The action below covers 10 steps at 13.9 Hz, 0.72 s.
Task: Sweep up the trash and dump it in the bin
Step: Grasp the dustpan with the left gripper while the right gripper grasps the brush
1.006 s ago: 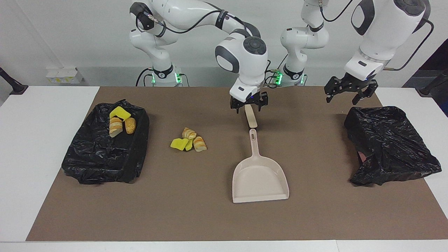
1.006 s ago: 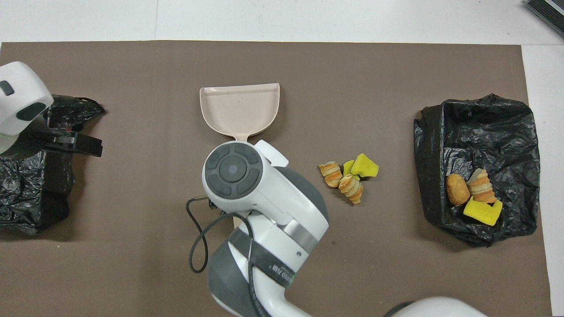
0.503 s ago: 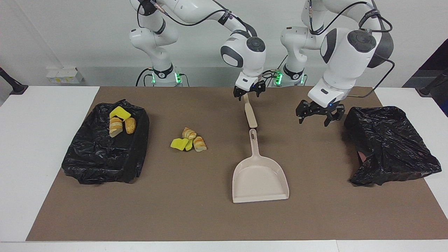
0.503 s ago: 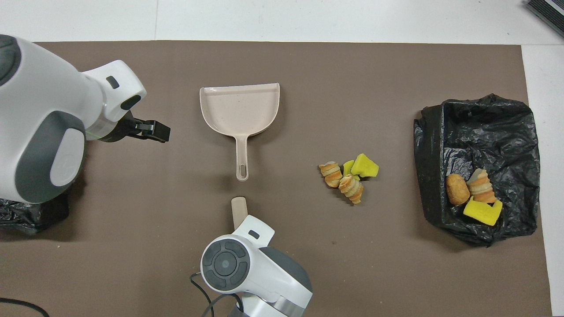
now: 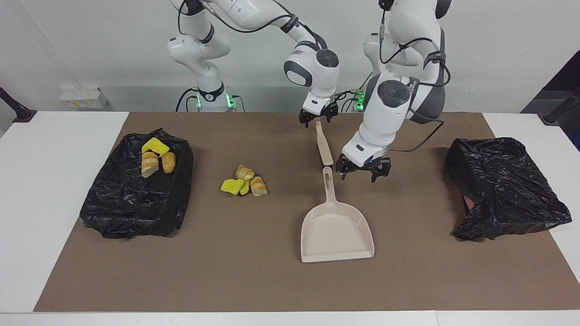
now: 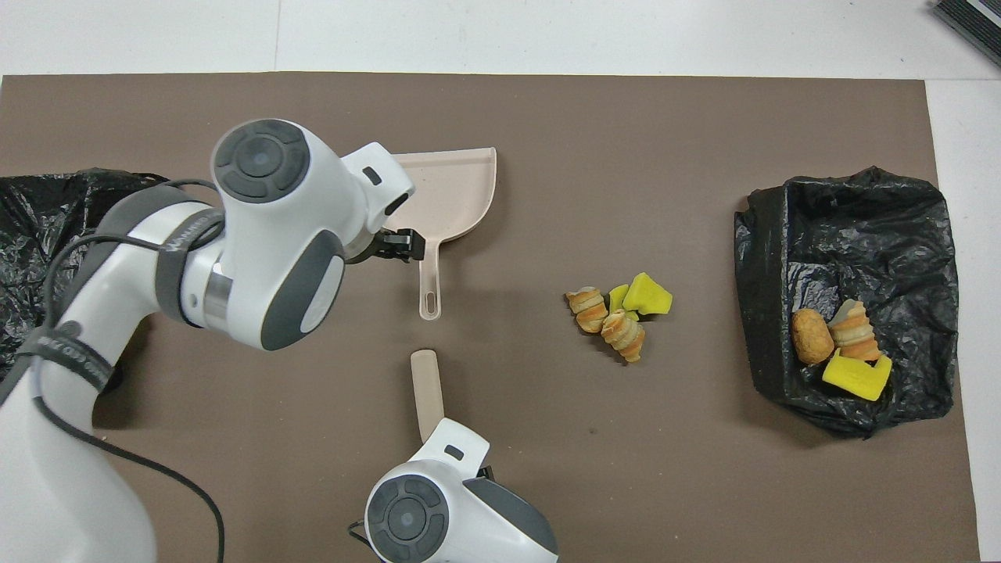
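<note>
The beige dustpan (image 5: 337, 231) lies flat mid-table, its handle (image 5: 329, 181) pointing toward the robots; it also shows in the overhead view (image 6: 457, 188). A beige brush handle (image 5: 324, 147) lies nearer to the robots, in line with it. My left gripper (image 5: 362, 174) is open and empty, hovering beside the dustpan's handle. My right gripper (image 5: 317, 120) is open over the brush handle's robot-side end, fingers astride it. A loose pile of trash (image 5: 244, 181), yellow sponge chunks and croissant pieces, lies toward the right arm's end. The bin (image 5: 131, 203), black-bag-lined, holds a sponge, a croissant and a bun (image 5: 168, 162).
A second crumpled black bag (image 5: 503, 185) sits at the left arm's end of the brown mat. In the overhead view the left arm's wrist (image 6: 266, 234) covers part of the dustpan, and the right wrist (image 6: 438, 508) hides its own fingers.
My left gripper has swung from over the black bag at its end across and down to beside the dustpan's handle. My right gripper has drawn back along the brush handle toward the robots.
</note>
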Tool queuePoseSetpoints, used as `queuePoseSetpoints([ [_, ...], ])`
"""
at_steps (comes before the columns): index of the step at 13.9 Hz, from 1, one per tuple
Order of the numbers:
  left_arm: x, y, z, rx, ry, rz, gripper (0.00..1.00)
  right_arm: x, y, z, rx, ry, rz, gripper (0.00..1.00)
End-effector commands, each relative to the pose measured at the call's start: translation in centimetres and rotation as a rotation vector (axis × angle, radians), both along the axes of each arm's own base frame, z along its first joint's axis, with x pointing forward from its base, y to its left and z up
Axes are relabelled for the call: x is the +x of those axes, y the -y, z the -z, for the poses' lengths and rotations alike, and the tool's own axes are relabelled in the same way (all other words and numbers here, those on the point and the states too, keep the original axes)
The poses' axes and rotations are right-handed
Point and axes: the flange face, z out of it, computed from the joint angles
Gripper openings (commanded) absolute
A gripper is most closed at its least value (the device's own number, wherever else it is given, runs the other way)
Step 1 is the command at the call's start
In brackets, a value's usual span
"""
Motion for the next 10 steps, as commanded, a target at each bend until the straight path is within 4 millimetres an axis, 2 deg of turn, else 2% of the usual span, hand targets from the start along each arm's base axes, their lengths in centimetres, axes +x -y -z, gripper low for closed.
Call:
queuePoseSetpoints([
  [1,-0.5,2.4,2.0,0.006,0.027,-0.046,1.00,-0.4,0.6,-0.2,0.018,0.007,0.001,0.73],
  [2,-0.7,2.9,2.5,0.004,0.029,-0.058,1.00,-0.4,0.5,-0.2,0.022,0.008,-0.002,0.34],
  [3,-1.4,3.5,3.5,0.012,0.015,-0.051,1.00,-0.4,0.5,-0.2,0.022,0.009,0.002,0.05],
  [4,-2.1,4.8,5.4,0.025,-0.006,-0.040,1.00,-0.3,0.5,-0.3,0.022,0.008,0.001,0.00],
  [6,-2.3,4.8,5.9,0.032,-0.020,-0.043,1.00,-0.1,0.3,-0.4,0.023,0.006,0.013,0.00],
  [7,-2.5,5.0,6.0,0.030,-0.032,-0.052,0.77,-0.1,0.2,-0.6,0.024,0.005,0.016,0.00],
  [9,-2.8,5.1,6.1,0.036,-0.041,-0.069,0.37,0.4,0.2,-1.5,0.000,-0.010,0.022,0.00],
  [10,-3.0,5.2,6.1,0.042,-0.050,-0.066,0.00,0.6,0.4,-2.2,-0.020,-0.014,0.023,0.00],
])
